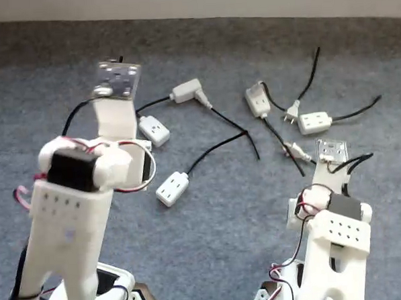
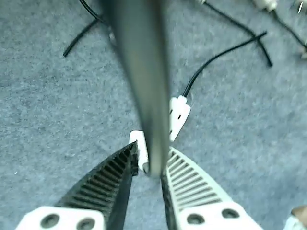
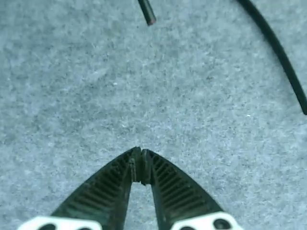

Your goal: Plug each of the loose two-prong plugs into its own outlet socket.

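Observation:
My left gripper [image 2: 149, 155] is shut on a black cord [image 2: 144, 72] that rises close past the camera. Just beyond its fingertips a white outlet socket [image 2: 178, 117] lies on the carpet with its slots up. From above, my left arm [image 1: 115, 124] stands over an outlet socket [image 1: 154, 130], and a second socket [image 1: 172, 188] lies nearer the front. A white outlet socket with a plug [image 1: 187, 91] in it lies behind them. My right gripper [image 3: 141, 165] is shut and empty, held low over bare carpet. My right arm [image 1: 331, 210] is at the front right.
At the back right lie another plug [image 1: 257, 100], a fourth outlet socket [image 1: 313, 122] with a small plug [image 1: 291, 111] at its end, and a loose plug [image 1: 294, 148]. Black cords [image 1: 243, 131] cross mid-carpet. A cord end [image 3: 146, 13] lies ahead of the right gripper.

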{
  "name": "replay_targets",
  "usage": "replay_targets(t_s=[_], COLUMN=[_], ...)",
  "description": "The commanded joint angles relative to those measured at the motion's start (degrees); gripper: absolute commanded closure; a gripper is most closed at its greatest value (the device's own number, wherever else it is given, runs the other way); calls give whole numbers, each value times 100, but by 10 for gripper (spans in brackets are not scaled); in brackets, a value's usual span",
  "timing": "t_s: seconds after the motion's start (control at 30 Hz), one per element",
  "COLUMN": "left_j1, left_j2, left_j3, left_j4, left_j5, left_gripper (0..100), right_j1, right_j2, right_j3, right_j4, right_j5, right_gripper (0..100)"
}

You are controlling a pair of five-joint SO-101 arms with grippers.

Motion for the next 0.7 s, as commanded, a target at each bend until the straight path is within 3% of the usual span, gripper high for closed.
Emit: replay_targets(t_s=[0.0,0.13,0.37,0.53,0.6,0.67], left_j1=[110,154,901,1279,1288,1262], left_j2=[743,1305,2158,2211,2229,2229], left_j3=[-488,-769,-1051,-1024,-936,-708], left_j4=[343,343,334,281,9,-308], left_j5=[-440,-440,-457,-475,-818,-1679], left_gripper=[992,990,993,993,993,990], right_j1=[48,48,92,778,1086,1270], right_j2=[-163,-163,-171,-180,-180,-189], right_j3=[268,435,848,971,1086,1147], right_j4=[-374,-637,-1103,-1262,-1446,-1543], right_j5=[53,53,18,9,9,9], right_gripper=[991,991,991,991,991,991])
